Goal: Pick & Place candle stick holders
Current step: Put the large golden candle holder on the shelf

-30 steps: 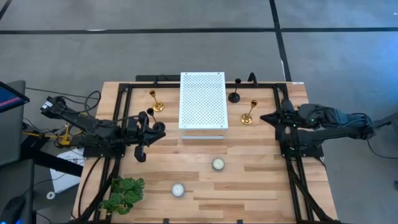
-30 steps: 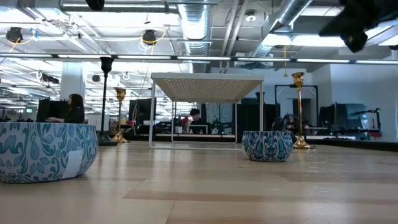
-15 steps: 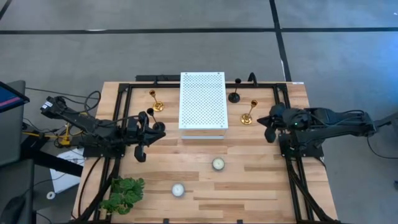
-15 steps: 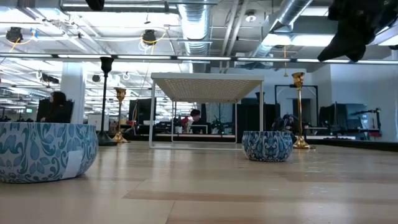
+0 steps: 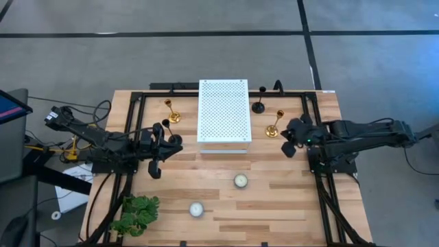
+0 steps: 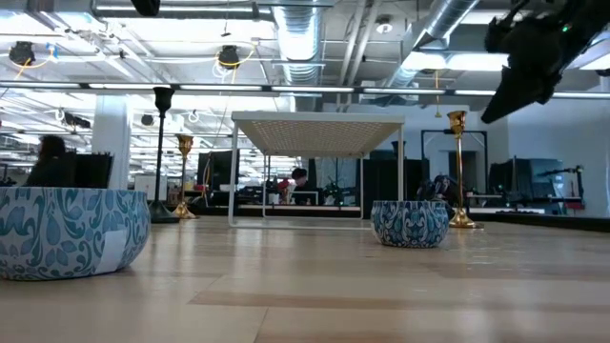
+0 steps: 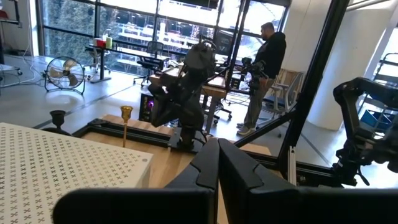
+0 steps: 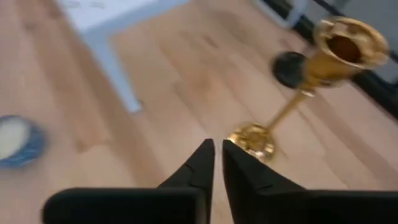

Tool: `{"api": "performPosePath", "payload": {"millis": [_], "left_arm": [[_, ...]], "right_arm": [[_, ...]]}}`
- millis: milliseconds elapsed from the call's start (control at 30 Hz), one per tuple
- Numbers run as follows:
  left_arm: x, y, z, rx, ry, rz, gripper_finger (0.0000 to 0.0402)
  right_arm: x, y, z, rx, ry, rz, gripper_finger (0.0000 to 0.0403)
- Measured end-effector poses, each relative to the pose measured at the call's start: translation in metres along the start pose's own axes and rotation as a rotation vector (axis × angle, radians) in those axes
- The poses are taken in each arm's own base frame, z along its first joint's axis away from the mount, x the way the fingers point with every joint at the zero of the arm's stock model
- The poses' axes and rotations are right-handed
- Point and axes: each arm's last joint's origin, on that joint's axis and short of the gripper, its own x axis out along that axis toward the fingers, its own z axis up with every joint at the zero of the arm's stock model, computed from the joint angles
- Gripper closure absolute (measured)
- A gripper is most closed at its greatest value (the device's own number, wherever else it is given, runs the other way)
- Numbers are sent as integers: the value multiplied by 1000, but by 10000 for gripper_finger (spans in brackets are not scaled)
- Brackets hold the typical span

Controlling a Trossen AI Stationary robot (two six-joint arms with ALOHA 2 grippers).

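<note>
Overhead, wooden table (image 5: 274,199) on grey floor (image 5: 137,55); right gripper (image 5: 287,139) slightly open beside gold holder (image 5: 274,125).

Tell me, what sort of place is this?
Probably a robotics lab in an open-plan office. Two robot arms work at a wooden table, bare pipes and ducts run along the ceiling, and a person stands among desks and chairs beyond.

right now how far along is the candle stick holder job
Nothing looks placed yet. All four holders stand on the table: a gold holder and a black holder left of the white perforated stand, another black holder and gold holder to its right. In hand: the right gripper, fingers slightly apart, is close beside that right gold holder. The left gripper waits, empty. All picks remain.
</note>
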Motion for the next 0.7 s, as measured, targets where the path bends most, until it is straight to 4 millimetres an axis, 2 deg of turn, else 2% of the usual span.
{"api": "performPosePath", "payload": {"millis": [200,367,533,700], "left_arm": [[0,0,0,0,0,0,396],[0,0,0,1,1,0,396],[0,0,0,4,1,0,396],[0,0,0,4,1,0,396]], "right_arm": [[11,-6,3,40,32,-115,326],[14,-10,5,54,42,-116,326],[21,-14,7,50,60,-40,326],[23,-23,9,88,63,-77,325]]}}
